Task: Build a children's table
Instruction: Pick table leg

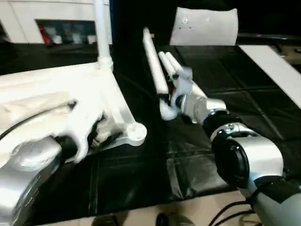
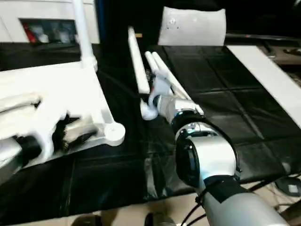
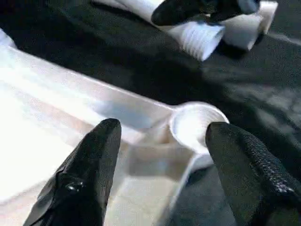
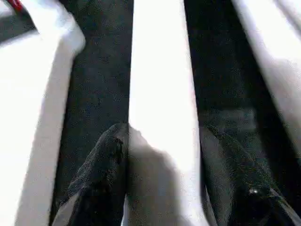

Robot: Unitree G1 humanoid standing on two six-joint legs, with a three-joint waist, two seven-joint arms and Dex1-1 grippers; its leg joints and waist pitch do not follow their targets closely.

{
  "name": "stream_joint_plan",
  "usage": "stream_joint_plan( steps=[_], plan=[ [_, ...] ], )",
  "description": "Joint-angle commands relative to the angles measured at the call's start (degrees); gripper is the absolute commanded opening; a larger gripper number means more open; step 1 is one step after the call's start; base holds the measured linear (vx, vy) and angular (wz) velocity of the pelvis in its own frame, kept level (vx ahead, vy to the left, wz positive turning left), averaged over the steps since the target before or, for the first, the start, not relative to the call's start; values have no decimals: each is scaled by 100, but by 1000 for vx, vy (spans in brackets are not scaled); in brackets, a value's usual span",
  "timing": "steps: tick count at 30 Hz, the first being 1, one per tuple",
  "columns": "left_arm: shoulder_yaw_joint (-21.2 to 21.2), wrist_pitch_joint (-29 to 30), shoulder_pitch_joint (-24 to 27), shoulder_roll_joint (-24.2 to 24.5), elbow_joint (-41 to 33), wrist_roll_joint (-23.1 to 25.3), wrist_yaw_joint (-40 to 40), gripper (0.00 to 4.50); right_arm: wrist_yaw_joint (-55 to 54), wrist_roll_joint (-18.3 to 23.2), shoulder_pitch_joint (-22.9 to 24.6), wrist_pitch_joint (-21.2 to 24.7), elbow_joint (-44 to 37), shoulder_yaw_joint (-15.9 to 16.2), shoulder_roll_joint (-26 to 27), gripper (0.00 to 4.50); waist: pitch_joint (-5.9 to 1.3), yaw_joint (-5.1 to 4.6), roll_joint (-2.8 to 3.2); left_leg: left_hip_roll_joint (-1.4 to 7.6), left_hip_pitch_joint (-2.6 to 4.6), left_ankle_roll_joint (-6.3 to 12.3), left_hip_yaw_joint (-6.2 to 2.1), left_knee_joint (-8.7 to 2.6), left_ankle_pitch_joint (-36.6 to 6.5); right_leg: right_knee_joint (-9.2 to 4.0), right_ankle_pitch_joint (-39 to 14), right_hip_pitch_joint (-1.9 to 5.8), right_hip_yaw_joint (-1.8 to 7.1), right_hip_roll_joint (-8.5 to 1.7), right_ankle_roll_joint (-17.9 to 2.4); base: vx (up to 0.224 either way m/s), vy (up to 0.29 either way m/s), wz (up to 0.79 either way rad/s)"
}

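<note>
Left gripper [image 3: 162, 155]: fingers spread, hovering over the top's near corner.
Top [image 1: 56, 94]: upside down on the left, one leg [image 1: 102, 28] already standing in the far socket.
Empty socket [image 1: 137, 133]: near corner, waiting.
Right gripper [image 4: 162, 155]: pinching a loose leg [image 4: 162, 70] near its threaded end.
Next: probably lift this leg, carry it to the socket, stand it upright.

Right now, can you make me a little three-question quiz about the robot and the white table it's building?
1. True or false: one leg already stands upright in a corner of the tabletop.
2. What is the right gripper closed around? A) a loose leg B) the tabletop C) nothing
3. What does the open left gripper hover over?

Key: 1 true. 2 A. 3 The empty round corner socket of the tabletop.
</note>
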Motion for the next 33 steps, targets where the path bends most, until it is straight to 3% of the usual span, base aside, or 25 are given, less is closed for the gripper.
stream_joint_plan(
  steps=[1, 2, 3, 5, 6, 7, 8, 9, 10, 11, 12, 13, 14, 15, 17, 18, 19, 21, 26, 27, 29, 30, 33],
  plan=[
    [28, -163, -371, -274, 518, 52, 248, 342, 473, 404, 101, 10, -504, -310, -64, 189, -510, 6, 455, 128, 129, -328, -55, -392, -1546, -317, -901, 339, 225, -336, -1208, 0, 0, 0],
    [45, -186, -448, -341, 609, 47, 284, 342, 589, 460, 139, 26, -598, -335, -66, 189, -508, -14, 335, 107, 126, -226, -15, -401, -1627, -398, -954, 362, 215, -298, -1167, 0, 0, 0],
    [76, -246, -606, -479, 796, 36, 362, 342, 856, 569, 225, 52, -786, -378, -71, 189, -522, 26, 301, 112, 120, -164, -33, -381, -1644, -389, -1101, 381, 222, -327, -1164, 0, 0, 0],
    [208, -250, -814, -722, 989, -67, 477, 341, 1233, 679, 418, 92, -1138, -356, -75, 189, -545, 51, 314, 133, 60, -117, -58, -378, -1344, -362, -1184, 423, 230, -394, -1228, 0, 0, 0],
    [421, -277, -1103, -1057, 1252, -279, 567, 340, 1715, 843, 807, 132, -1738, -288, -78, 189, -534, 72, 432, 104, 62, -80, -23, -349, -1234, -414, -1144, 410, 238, -366, -1183, 0, 0, 0],
    [500, -318, -1239, -1211, 1392, -384, 589, 340, 2008, 988, 1082, 205, -2171, -240, -76, 189, -572, 98, 455, 137, 103, -36, -22, -334, -1138, -416, -892, 384, 232, -360, -1234, 0, 0, 0],
    [559, -367, -1401, -1377, 1558, -498, 609, 340, 2370, 1278, 1494, 414, -2855, -202, -79, 189, -576, 98, 417, 118, 72, 18, -21, -344, -1055, -418, -769, 432, 217, -340, -1233, 0, 0, 0],
    [566, -373, -1423, -1398, 1581, -512, 612, 340, 2419, 1324, 1552, 449, -2956, -198, -79, 189, -604, 127, 394, 130, 55, 103, -43, -356, -903, -390, -582, 470, 206, -347, -1236, 0, 0, 0],
    [643, -398, -1578, -1566, 1736, -641, 633, 340, 2735, 1649, 1936, 711, -3626, -156, -92, 189, -621, 122, 397, 145, 49, 111, -59, -351, -850, -358, -528, 471, 198, -362, -1281, 0, 0, 0],
    [643, -398, -1578, -1566, 1736, -641, 633, 340, 2735, 1649, 1936, 711, -3626, -156, -92, 189, -613, 138, 395, 119, 46, 170, -43, -347, -839, -402, -610, 478, 196, -351, -1262, 0, 0, 0],
    [858, -410, -1809, -1862, 1949, -890, 710, 340, 3003, 2036, 2367, 1118, -4354, -132, -150, 189, -616, 126, 401, 113, 40, 177, -44, -347, -847, -422, -780, 483, 186, -352, -1258, 0, 0, 0],
    [858, -410, -1809, -1862, 1949, -890, 710, 340, 3003, 2036, 2367, 1118, -4354, -132, -150, 189, -627, 158, 411, 133, 62, 182, -47, -336, -850, -436, -873, 465, 192, -368, -1236, 0, 0, 0],
    [1101, -354, -2060, -2146, 2165, -1217, 763, 340, 3366, 2411, 2815, 1549, -5095, -45, -248, 189, -603, 129, 415, 115, 28, 184, -52, -349, -839, -442, -933, 482, 182, -349, -1223, 0, 0, 0],
    [1210, -320, -2156, -2259, 2242, -1362, 781, 340, 3461, 2537, 2969, 1705, -5353, -11, -280, 189, -624, 171, 410, 125, 74, 201, -41, -330, -885, -469, -1022, 460, 185, -352, -1145, 0, 0, 0],
    [1333, -293, -2275, -2401, 2323, -1538, 780, 340, 3558, 2755, 3179, 1935, -5703, 8, -306, 189, -605, 181, 385, 99, 35, 236, -43, -345, -870, -519, -1277, 481, 163, -350, -1057, 0, 0, 0],
    [1493, -216, -2467, -2596, 2436, -1883, 743, 340, 3673, 3109, 3517, 2272, -6273, 41, -334, 189, -592, 155, 352, 94, 22, 223, -42, -346, -920, -543, -1555, 477, 155, -358, -981, 0, 0, 0],
    [1561, -184, -2541, -2687, 2488, -2019, 777, 340, 3737, 3306, 3665, 2447, -6525, 62, -341, 189, -599, 229, 402, 96, 91, 240, -23, -325, -931, -596, -1778, 426, 161, -357, -869, 0, 0, 0],
    [1650, -157, -2646, -2815, 2559, -2242, 789, 340, 3820, 3555, 3836, 2674, -6831, 117, -343, 188, -591, 222, 370, 114, 65, 237, -46, -356, -978, -608, -1967, 440, 122, -361, -825, 0, 0, 0],
    [1828, -34, -2782, -3050, 2477, -2901, 653, 340, 3906, 3770, 4148, 2961, -7306, 339, -345, 188, -571, 241, 396, 144, 117, 128, -74, -386, -1200, -676, -2452, 393, 88, -390, -665, 0, 0, 0],
    [1780, 64, -2779, -3026, 2426, -2945, 603, 340, 3909, 3809, 4197, 3029, -7393, 370, -344, 188, -580, 235, 391, 145, 93, 111, -92, -403, -1158, -666, -2389, 427, 78, -393, -635, 0, 0, 0],
    [1719, 72, -2771, -3001, 2402, -2913, 561, 340, 3906, 3835, 4209, 3065, -7420, 372, -345, 188, -585, 241, 399, 162, 108, 104, -104, -415, -1128, -663, -2231, 405, 82, -389, -634, 0, 0, 0],
    [1657, 99, -2746, -2974, 2371, -2918, 515, 340, 3895, 3874, 4235, 3104, -7470, 394, -357, 188, -587, 230, 382, 158, 86, 95, -109, -425, -1097, -652, -2137, 432, 82, -392, -642, 0, 0, 0],
    [1503, 167, -2641, -2920, 2342, -2926, 486, 340, 3920, 4066, 4340, 3304, -7691, 511, -419, 188, -592, 249, 425, 165, 89, 89, -113, -424, -1026, -620, -1934, 432, 99, -405, -704, 0, 0, 0]
  ],
)
